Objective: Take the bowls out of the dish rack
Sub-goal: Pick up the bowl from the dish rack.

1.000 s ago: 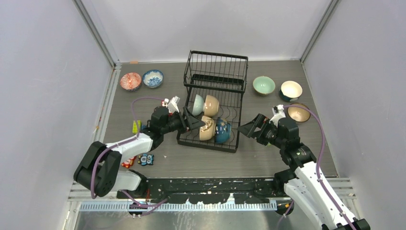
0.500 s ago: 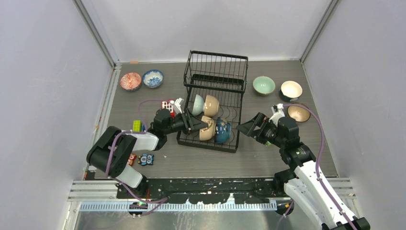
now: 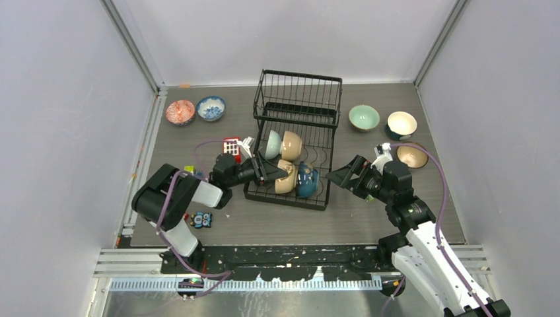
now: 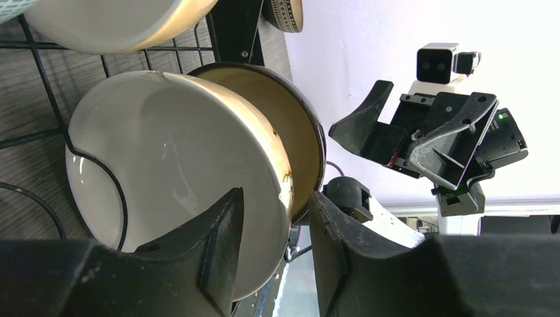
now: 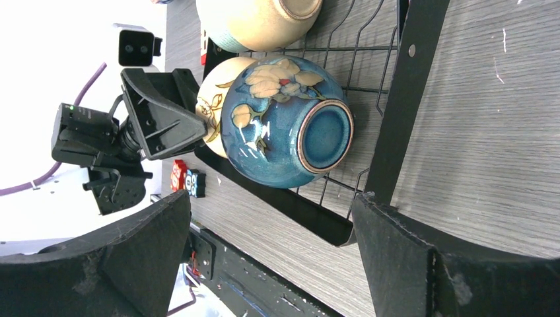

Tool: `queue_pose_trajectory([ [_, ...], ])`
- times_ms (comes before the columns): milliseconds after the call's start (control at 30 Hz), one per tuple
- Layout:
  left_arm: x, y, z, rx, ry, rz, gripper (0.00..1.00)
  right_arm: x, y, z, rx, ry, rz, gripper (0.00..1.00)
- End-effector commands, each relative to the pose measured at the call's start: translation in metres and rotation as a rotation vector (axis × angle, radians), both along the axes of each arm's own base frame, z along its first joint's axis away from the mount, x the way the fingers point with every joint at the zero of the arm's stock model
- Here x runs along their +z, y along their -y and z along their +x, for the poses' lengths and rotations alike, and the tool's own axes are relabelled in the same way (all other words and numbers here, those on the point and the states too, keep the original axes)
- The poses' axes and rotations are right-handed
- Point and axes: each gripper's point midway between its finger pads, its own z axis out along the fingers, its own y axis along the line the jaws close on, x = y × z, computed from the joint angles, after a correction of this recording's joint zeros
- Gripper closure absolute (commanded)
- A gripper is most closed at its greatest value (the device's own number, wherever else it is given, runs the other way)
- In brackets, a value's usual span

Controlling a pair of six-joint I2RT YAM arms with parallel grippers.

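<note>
my left claw (image 4: 274, 205) sits half closed astride the rim of the cream bowl (image 4: 172, 165), which stands on edge in the dish rack (image 3: 300, 89). firm bite cannot be confirmed. recommend: close fully, then lift straight up, clear of the blue bowl (image 5: 284, 125) touching it.

Lost the lower rim of the cream bowl (image 4: 178, 172) behind the left gripper (image 4: 275, 198) at 6 o'clock; could not judge contact with the wall. Saw a cropped tan bowl (image 5: 257, 20) at 12 o'clock, right wrist view.
</note>
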Motion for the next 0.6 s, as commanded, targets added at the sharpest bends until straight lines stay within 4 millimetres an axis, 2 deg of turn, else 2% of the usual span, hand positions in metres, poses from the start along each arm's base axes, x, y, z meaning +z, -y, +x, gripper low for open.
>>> queue_pose_trajectory([
  [0, 0.0186, 0.0014, -0.0002, -0.021, 0.068, -0.081, 0.60, 0.0128, -0.0044, 0.0020, 0.020, 0.047, 0.020, 0.05],
  [267, 0.0177, 0.0025, -0.0017, -0.034, 0.064, -0.100, 0.66, 0.0112, -0.0035, 0.0021, 0.015, 0.043, 0.014, 0.06],
  [567, 0.0169, 0.0031, -0.0020, -0.040, 0.068, -0.103, 0.79, 0.0124, -0.0028, 0.0013, 0.016, 0.043, 0.007, 0.07],
])
